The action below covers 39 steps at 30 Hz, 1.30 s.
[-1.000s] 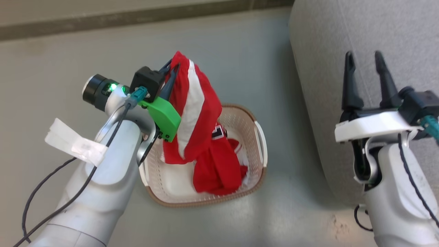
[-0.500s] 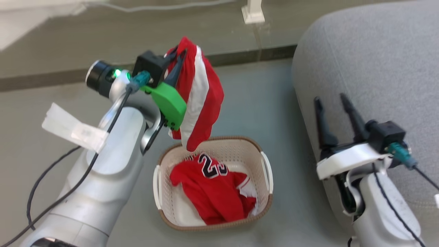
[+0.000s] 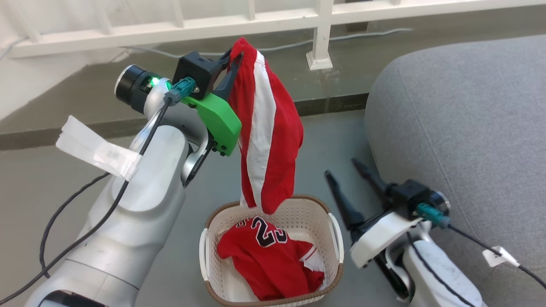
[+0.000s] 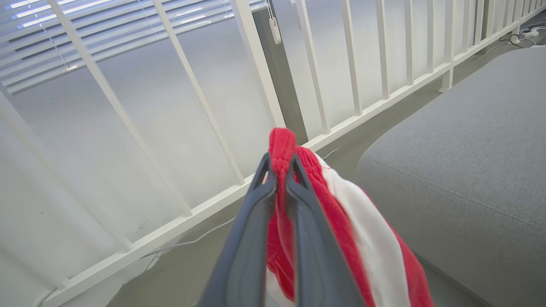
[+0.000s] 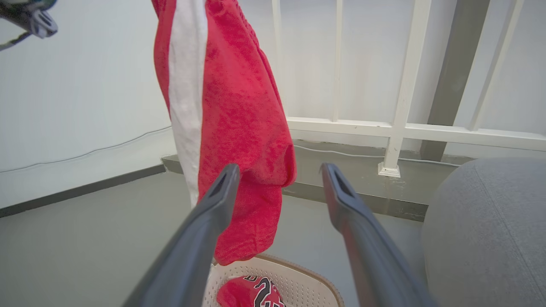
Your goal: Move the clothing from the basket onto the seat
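Above basket (image 3: 307,213): left gripper (image 3: 233,57) pinching shorts (image 3: 273,128), hem maybe brushing rim | jersey (image 3: 264,256) 23 inside | right gripper (image 3: 341,167) wide, empty

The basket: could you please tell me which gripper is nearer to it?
Right. The right gripper hangs open just beside the basket's right rim; the left gripper is high above it, shut on the shorts.

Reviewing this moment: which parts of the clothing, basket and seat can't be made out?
Head view: folds of the jersey hide part of its lettering.
Head view: the basket floor lies mostly under the jersey.
Left wrist view: the shorts run off the bottom edge, partly behind the left gripper.
Head view: the seat runs off the right edge.
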Available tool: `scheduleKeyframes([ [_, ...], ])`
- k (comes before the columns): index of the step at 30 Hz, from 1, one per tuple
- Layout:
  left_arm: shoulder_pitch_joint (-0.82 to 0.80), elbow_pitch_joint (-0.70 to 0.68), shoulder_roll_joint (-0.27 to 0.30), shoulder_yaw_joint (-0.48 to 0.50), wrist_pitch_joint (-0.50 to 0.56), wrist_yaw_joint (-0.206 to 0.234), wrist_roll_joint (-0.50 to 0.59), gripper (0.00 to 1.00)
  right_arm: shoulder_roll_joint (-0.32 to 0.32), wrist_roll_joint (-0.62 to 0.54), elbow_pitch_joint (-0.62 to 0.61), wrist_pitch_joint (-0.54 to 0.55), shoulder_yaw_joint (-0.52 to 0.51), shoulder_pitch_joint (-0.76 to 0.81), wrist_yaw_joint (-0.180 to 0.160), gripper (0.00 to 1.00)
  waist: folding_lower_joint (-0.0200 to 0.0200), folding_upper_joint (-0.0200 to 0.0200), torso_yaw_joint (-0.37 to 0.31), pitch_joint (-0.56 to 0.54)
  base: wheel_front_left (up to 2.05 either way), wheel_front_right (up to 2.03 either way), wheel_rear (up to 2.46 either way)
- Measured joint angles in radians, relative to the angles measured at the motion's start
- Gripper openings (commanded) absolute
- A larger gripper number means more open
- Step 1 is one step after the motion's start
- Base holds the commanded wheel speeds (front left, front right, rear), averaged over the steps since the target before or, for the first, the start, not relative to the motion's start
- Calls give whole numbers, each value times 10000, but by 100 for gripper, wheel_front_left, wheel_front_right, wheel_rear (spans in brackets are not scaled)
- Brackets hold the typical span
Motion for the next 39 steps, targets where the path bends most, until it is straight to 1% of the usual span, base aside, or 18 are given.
scheduleKeyframes([
  [3,0,-176,2,-215,151,13,-199,0,-13,215,90,0,516,-19,2,100,0,0,29,-189,0,0,0],
  [5,0,-339,-12,-355,265,42,-255,0,-27,466,148,0,757,-47,2,100,0,0,59,-287,0,0,0],
  [11,0,-669,-13,-708,512,130,-633,0,-46,704,556,0,1411,-453,21,100,0,0,188,-462,0,0,0],
  [14,0,-846,-12,-926,612,186,-769,0,-50,1016,779,0,1630,-765,44,100,0,0,273,-507,0,0,0],
  [17,-4,-1041,-12,-1091,702,253,-859,0,-58,1068,1141,0,1891,-1005,88,100,0,0,370,-538,0,0,0],
  [22,-6,-1279,-12,-1317,869,472,-1120,0,-69,1267,1638,0,2265,-1430,88,100,0,0,513,-576,0,0,0],
  [28,-12,-1569,-10,-1733,1020,573,-1289,0,-73,1825,2161,0,2502,-1738,88,100,0,0,631,-595,0,0,0],
  [32,-17,-1732,-8,-1983,1104,675,-1384,0,-86,1929,2510,0,2736,-1988,84,100,1,0,761,-618,0,0,0],
  [39,-23,-1998,-6,-2326,1227,911,-1634,0,-86,2259,2943,0,3112,-2618,-121,100,1,0,935,-683,0,0,0],
])
